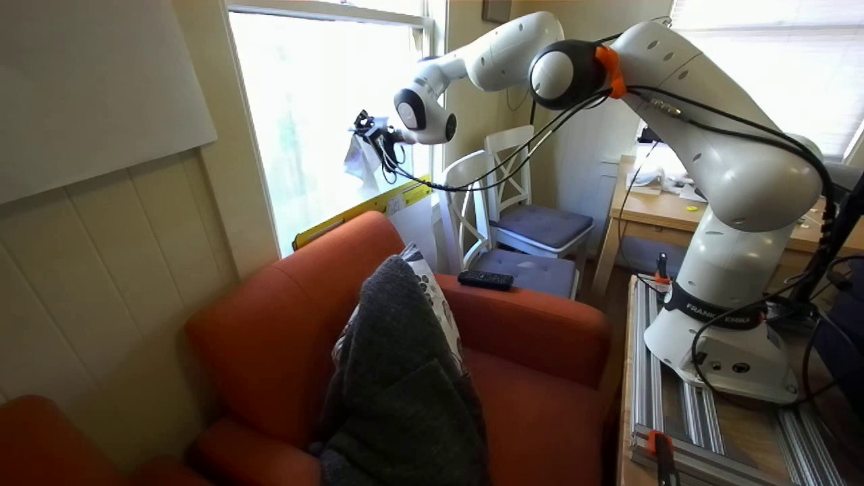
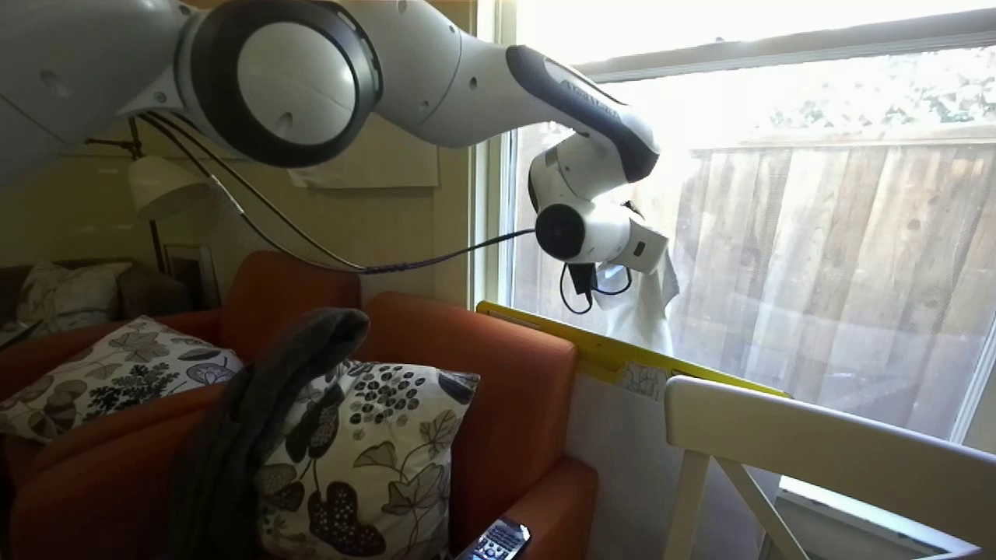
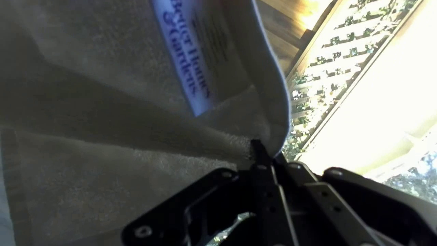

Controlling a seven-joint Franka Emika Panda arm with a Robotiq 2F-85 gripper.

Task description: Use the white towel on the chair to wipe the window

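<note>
The white towel [image 1: 361,163] hangs down from my gripper [image 1: 368,128] in front of the window [image 1: 324,81]. In an exterior view the towel [image 2: 644,311] shows below the wrist, against the window glass [image 2: 825,233]; the gripper itself is mostly hidden there behind the wrist. In the wrist view my gripper [image 3: 268,152] is shut on an edge of the towel [image 3: 112,99], which fills the left side and shows a brand tag. I cannot tell whether the towel touches the glass. Two white chairs [image 1: 476,202] with grey seats stand beside the window; one chair back [image 2: 825,435] is close in an exterior view.
A yellow-edged board [image 1: 358,210] stands below the window, behind the orange armchair [image 1: 297,304]. The armchair holds a patterned cushion [image 2: 389,451] and a dark grey blanket [image 1: 405,378]. A remote [image 1: 484,279] lies on its arm. Cables [image 1: 486,182] hang from the robot arm.
</note>
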